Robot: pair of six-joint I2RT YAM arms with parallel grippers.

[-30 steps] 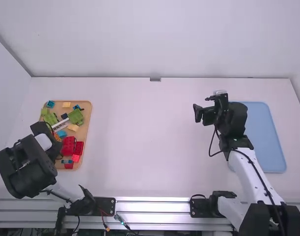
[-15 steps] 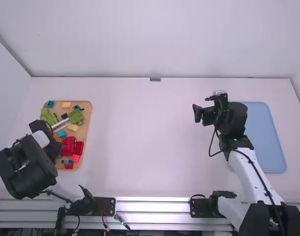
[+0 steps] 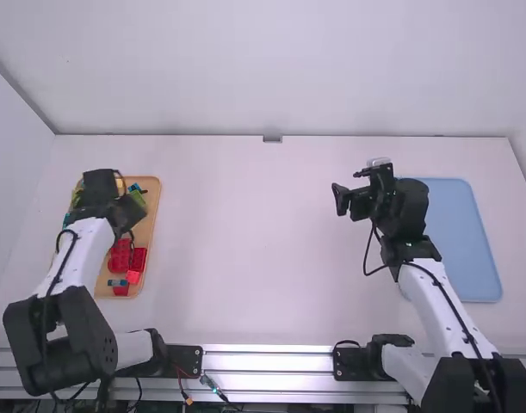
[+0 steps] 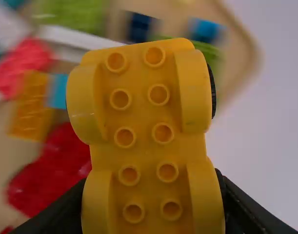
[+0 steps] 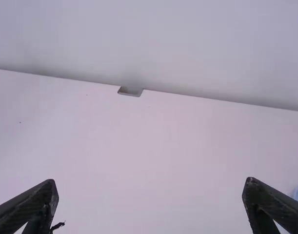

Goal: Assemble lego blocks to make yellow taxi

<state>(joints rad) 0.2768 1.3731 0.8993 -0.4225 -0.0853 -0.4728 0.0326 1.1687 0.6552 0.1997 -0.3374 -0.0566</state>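
By the left gripper (image 3: 129, 212), a yellow lego piece (image 4: 144, 136) is gripped above the tan tray (image 3: 152, 215) of colored blocks at the left of the surface (image 3: 263, 258). The right gripper (image 3: 349, 186) is held wide, left of the blue tray (image 3: 469, 258).

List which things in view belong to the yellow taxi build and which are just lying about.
Part of the job:
- yellow plastic studded base, held in the left pincer
- tan rectangular brick tray

Probably just lying about:
- pale blue rectangular tray
- red plastic bricks
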